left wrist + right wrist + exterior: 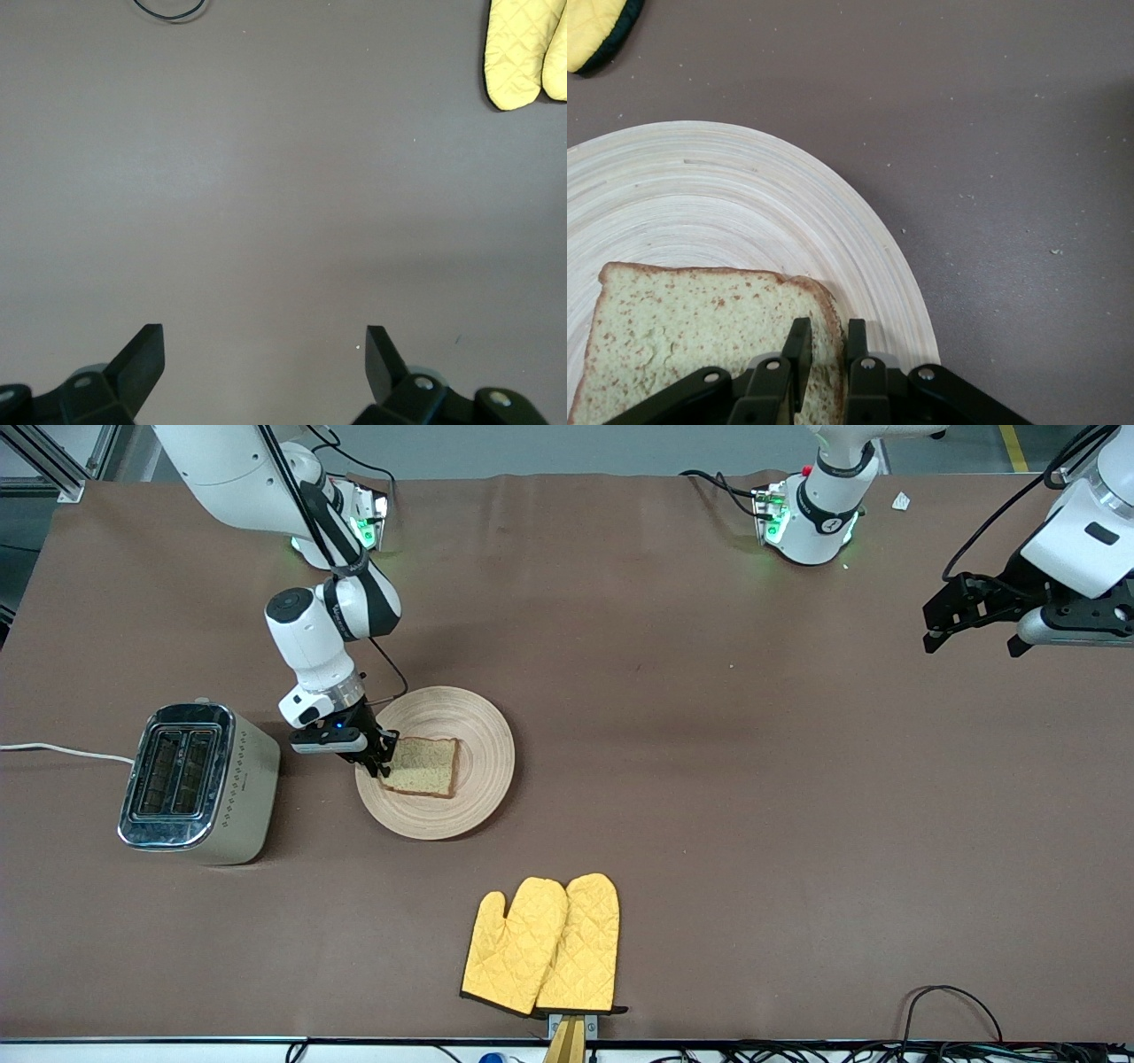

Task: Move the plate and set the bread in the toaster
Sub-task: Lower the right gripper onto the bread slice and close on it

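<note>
Right gripper (pixel 383 766) is closing on the crust edge of the bread (pixel 423 766), a speckled brown square lying on the ring-grained wooden plate (pixel 483 735) beside the chrome-topped, cream toaster (pixel 197 781). Such a thin bite on a soft slice may tear or slip when lifted. Left gripper (pixel 264 354) waits spread open above bare table, well away from the quilted yellow oven mitts (pixel 542 943).

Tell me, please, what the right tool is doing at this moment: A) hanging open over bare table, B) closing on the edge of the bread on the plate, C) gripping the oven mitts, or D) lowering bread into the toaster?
B: the right tool is closing on the crust edge of the bread, which lies on the plate.
</note>
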Controlling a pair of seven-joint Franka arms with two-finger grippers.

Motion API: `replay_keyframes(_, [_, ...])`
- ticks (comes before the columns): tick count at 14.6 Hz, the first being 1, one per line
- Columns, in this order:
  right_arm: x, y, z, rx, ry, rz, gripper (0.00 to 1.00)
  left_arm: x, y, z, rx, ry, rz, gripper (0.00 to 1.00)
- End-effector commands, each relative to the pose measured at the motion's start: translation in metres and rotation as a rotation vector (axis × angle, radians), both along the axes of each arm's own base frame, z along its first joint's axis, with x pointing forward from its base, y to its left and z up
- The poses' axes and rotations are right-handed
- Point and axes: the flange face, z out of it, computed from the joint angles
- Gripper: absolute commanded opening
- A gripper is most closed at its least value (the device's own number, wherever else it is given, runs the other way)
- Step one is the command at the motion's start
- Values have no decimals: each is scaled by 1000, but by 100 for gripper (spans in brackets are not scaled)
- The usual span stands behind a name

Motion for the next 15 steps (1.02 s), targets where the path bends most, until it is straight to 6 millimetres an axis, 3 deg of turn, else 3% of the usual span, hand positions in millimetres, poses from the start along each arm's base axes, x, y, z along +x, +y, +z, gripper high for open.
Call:
replay_keyframes(1, [-10, -1, -7, -4, -6, 5, 19, -1, 1, 4, 16, 3, -11, 100])
replay_keyframes(6, [-11, 0, -9, -7, -5, 9, 2, -1, 2, 4, 16, 3, -9, 100])
replay_keyframes(10, [-9, 0, -8, -15, -9, 28, 1, -1, 2, 4, 16, 5, -9, 100])
replay_keyframes(12, [-1, -5, -1, -19, 8, 22, 1, -2, 2, 5, 16, 3, -9, 100])
replay_keyframes(15, [20, -3, 30, -12, 83, 9, 1, -1, 2, 4, 16, 5, -9, 100])
